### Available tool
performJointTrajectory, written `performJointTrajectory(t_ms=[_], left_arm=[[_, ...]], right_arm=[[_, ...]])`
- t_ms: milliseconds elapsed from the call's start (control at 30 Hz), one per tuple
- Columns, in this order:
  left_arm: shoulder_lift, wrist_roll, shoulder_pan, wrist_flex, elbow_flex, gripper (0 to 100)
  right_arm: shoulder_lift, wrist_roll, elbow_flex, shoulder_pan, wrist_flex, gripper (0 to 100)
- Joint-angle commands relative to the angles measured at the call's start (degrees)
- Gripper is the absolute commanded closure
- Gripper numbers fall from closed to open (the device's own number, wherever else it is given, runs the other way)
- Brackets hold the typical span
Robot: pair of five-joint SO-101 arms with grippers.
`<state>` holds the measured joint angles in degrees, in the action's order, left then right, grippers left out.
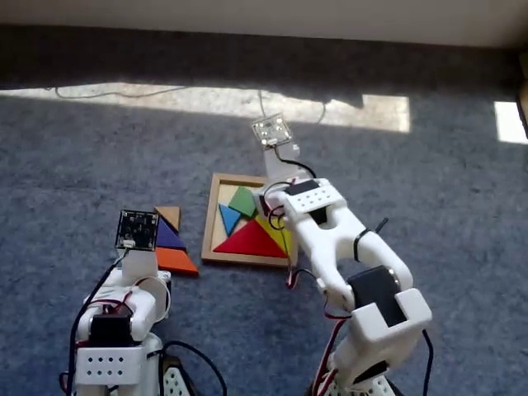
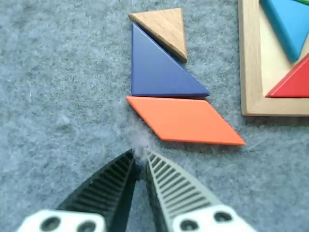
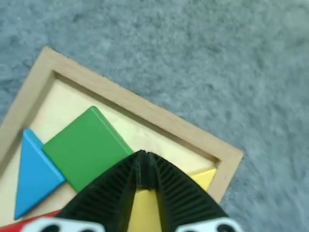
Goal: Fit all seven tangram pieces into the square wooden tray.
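Left of the square wooden tray (image 1: pixel 239 259) (image 2: pixel 251 58) (image 3: pixel 140 107), on the carpeted desk, you have three pieces lying loose in a tight column. A tan triangle (image 1: pixel 169 216) (image 2: pixel 166 26) lies farthest. A dark blue triangle (image 1: pixel 169 237) (image 2: pixel 157 70) touches it on the near side. An orange parallelogram (image 1: pixel 176 261) (image 2: pixel 186 121) lies nearest, edge to edge with the dark blue one. Your left tool (image 2: pixel 140 159) sits low over the carpet just beside the parallelogram and apart from it, clenched tip to tip with nothing between the fingers. Inside the tray you have four pieces. A green square (image 1: pixel 243 200) (image 3: pixel 87 145) sits toward the far side. A light blue triangle (image 1: pixel 228 217) (image 2: pixel 289 24) (image 3: pixel 34 174) lies against it on the left. A large red triangle (image 1: pixel 249 239) (image 2: pixel 292 82) lies along the near edge, and a yellow triangle (image 1: pixel 276 233) (image 3: pixel 203 178) is on the right. Bare tray floor shows along the far rim. Your right arm reaches over the tray's right side. Your right tool (image 3: pixel 144 157) is clenched shut above the yellow triangle, just beside a corner of the green square. You cannot tell from these views whether its tips touch the yellow piece. Beyond the tray's far edge, a small square board (image 1: pixel 272 130) with a cable is your right wrist camera, mounted on your right arm.
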<state>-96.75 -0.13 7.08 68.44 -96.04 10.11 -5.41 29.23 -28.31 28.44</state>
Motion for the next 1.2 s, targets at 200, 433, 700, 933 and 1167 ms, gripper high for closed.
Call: performJointTrajectory(t_ms=[200, 433, 700, 933, 1167], left_arm=[[-0.5, -0.4, -0.7, -0.8, -1.5, 99], [-0.5, -0.4, -0.7, -0.8, -1.5, 99], [-0.5, -0.4, -0.7, -0.8, -1.5, 99], [-0.5, -0.4, -0.7, -0.8, -1.5, 99], [-0.5, -0.4, -0.7, -0.8, -1.5, 99]], right_arm=[[-8.0, -10.0, 0.4, -7.4, 8.3, 99.3], [-16.0, -9.9, 2.4, -4.1, 6.9, 99.3], [-16.5, -7.2, 6.1, -7.4, -4.5, 99.3], [-16.5, -6.3, 13.7, -11.6, -14.7, 99.3], [-16.5, -6.3, 17.4, -11.7, -14.8, 99.3]])
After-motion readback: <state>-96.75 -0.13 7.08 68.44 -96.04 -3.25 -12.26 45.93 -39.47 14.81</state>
